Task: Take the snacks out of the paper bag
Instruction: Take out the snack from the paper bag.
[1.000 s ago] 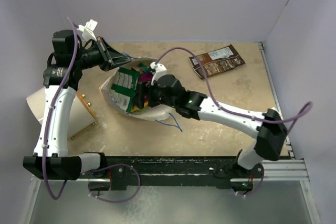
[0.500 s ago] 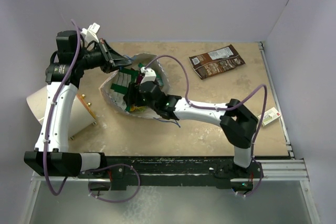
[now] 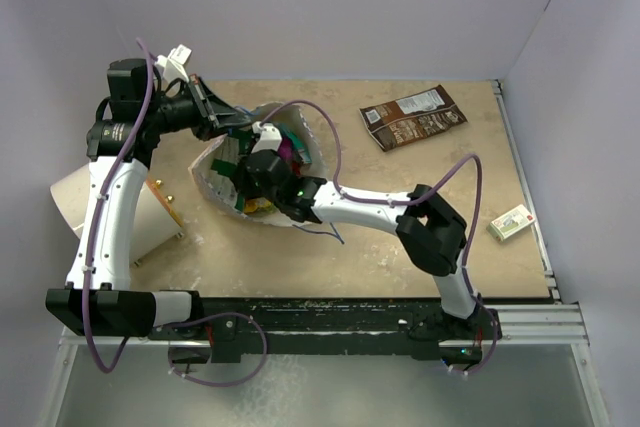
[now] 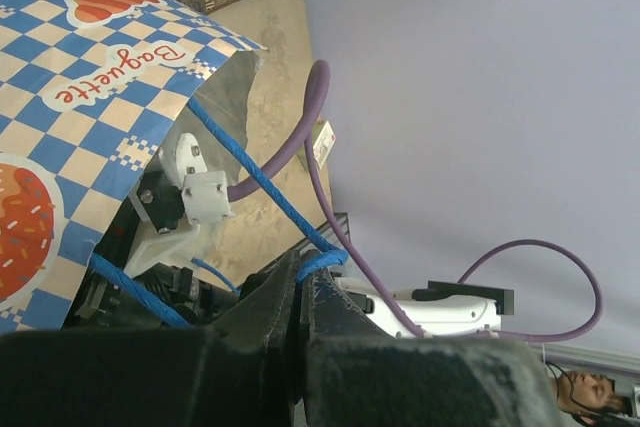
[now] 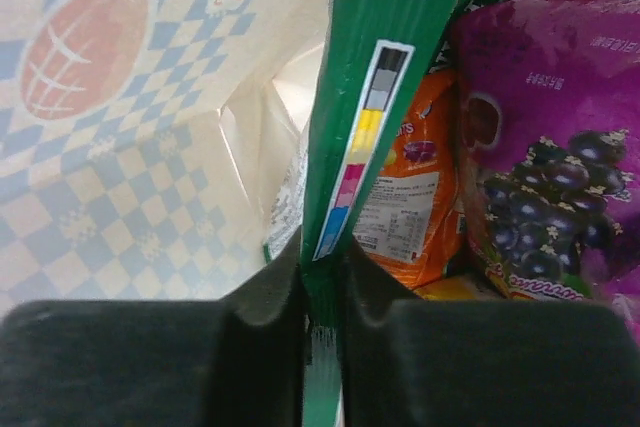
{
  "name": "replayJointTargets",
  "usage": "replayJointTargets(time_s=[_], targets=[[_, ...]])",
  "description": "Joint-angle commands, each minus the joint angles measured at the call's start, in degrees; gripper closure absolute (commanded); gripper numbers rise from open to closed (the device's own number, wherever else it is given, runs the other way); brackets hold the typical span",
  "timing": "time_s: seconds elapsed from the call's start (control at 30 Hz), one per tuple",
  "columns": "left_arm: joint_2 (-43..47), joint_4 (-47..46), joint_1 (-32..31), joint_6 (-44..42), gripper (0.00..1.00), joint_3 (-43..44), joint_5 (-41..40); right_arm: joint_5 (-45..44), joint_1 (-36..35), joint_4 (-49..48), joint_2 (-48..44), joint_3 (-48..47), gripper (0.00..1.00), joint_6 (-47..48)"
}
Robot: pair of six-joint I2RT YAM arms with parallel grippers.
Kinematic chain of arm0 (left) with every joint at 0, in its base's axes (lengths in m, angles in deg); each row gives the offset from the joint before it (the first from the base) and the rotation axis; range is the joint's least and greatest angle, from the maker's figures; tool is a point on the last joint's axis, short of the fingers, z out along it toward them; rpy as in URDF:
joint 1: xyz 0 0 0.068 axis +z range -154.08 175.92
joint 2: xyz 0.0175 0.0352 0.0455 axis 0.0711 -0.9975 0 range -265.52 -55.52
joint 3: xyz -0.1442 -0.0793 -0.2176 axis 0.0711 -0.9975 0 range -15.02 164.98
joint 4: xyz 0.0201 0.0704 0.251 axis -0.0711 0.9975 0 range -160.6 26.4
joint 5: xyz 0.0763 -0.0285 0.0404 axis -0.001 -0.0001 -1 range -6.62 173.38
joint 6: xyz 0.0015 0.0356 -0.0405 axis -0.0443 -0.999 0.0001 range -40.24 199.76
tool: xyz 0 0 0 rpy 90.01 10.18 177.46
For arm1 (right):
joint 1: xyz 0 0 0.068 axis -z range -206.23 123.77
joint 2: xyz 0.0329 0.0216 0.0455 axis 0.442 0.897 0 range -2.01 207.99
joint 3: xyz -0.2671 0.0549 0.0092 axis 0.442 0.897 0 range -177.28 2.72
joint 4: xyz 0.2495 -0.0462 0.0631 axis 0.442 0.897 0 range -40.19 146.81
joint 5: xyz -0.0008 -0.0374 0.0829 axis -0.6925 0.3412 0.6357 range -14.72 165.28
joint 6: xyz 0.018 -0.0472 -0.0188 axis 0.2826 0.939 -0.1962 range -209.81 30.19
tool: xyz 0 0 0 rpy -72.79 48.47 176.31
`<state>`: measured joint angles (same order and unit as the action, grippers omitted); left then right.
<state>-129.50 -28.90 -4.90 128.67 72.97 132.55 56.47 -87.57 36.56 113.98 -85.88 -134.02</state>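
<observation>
The paper bag [image 3: 212,185] lies on its side at the left, mouth facing right, blue-checked with orange marks [image 4: 90,77]. My left gripper [image 3: 222,119] is shut on its blue cord handle [image 4: 325,260] and holds the upper edge up. My right gripper [image 3: 245,169] is inside the bag's mouth. In the right wrist view it [image 5: 322,267] is shut on the edge of a green snack packet [image 5: 385,47]. An orange packet [image 5: 410,197] and a purple packet [image 5: 555,147] lie right of it. The cream inner wall [image 5: 120,197] is on the left.
A brown packet [image 3: 412,117] lies flat at the back right of the table. A small white-green box [image 3: 510,222] sits near the right edge. A white-and-tan round drum [image 3: 100,207] stands left of the bag, next to the left arm.
The right gripper has pushed leftward, deeper into the bag's mouth, and its jaws have closed on the green packet. The left gripper still holds the cord handle.
</observation>
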Motion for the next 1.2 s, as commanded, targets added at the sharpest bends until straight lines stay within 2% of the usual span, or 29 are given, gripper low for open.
replayJointTargets(time_s=[0.0,0.03,0.33,0.47,0.63,0.77,1.0,1.17], targets=[[2.34,-2.14,-0.15,1.29,1.0,1.63,2.97,-2.43,0.12,1.58,-3.46,-3.31,0.95,1.12],[2.23,-1.79,-0.15,0.73,1.0,2.01,2.82,-1.71,0.11,2.95,-4.38,-3.41,1.0,1.74],[3.04,-5.34,-0.15,2.39,1.0,2.0,1.55,8.49,0.11,6.6,-20.85,6.79,1.0,6.24],[3.24,-6.19,-0.09,2.46,1.0,2.0,0.92,10.88,0.21,10.69,-27.17,8.51,1.0,9.54],[2.99,-7.12,-0.04,2.41,1.0,1.8,-0.95,8.3,0.28,19.48,-34.34,6.57,1.0,13.83],[1.61,-8.24,0.15,2.26,1.0,2.18,-1.99,5.74,1.09,26.17,-36.38,4.8,1.0,13.94],[-0.56,-7.29,0.47,1.76,1.0,4.25,-3.38,11.14,1.2,36.64,-40.04,-4.62,1.0,19.06],[-1.27,-7.56,0.56,2.08,1.0,4.37,-3.08,9.95,1.18,40.41,-46.39,-8.82,1.0,19.24]])
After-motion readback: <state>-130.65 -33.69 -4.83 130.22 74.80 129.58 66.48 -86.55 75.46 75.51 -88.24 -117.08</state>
